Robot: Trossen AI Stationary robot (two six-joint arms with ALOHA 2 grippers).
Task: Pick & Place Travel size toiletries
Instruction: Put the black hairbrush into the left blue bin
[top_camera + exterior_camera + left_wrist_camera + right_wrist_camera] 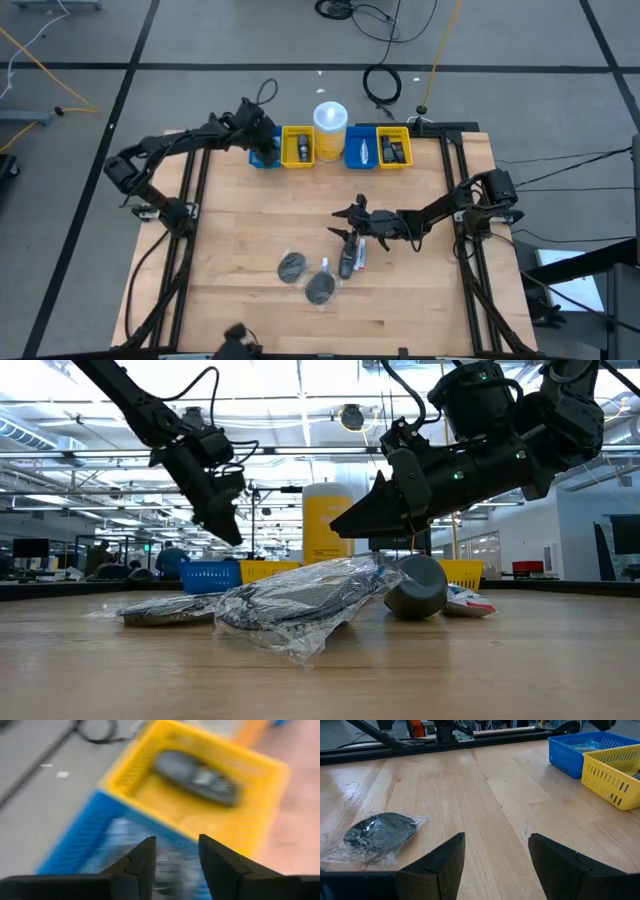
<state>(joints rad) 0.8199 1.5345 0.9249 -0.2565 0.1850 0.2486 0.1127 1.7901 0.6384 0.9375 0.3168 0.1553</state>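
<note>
Two round dark discs in clear wrap [292,266] [320,288] lie flat on the wooden table, near its middle front. Beside them lie a small dark bottle [346,263] and a small white item [325,265]. My right gripper [342,222] stands open just above the table, a little beyond these, with one disc [380,832] ahead of its fingers. My left gripper [264,152] hangs open over the leftmost blue bin [75,845] at the far edge, nothing between its fingers. The yellow bin [200,785] next to it holds a dark item [195,772].
Along the far edge stand a blue bin [265,157], a yellow bin [297,147], a tall white-lidded yellow cup [330,125], a second blue bin [362,150] and a second yellow bin [393,148]. Bare wood lies to the left and right of the toiletries.
</note>
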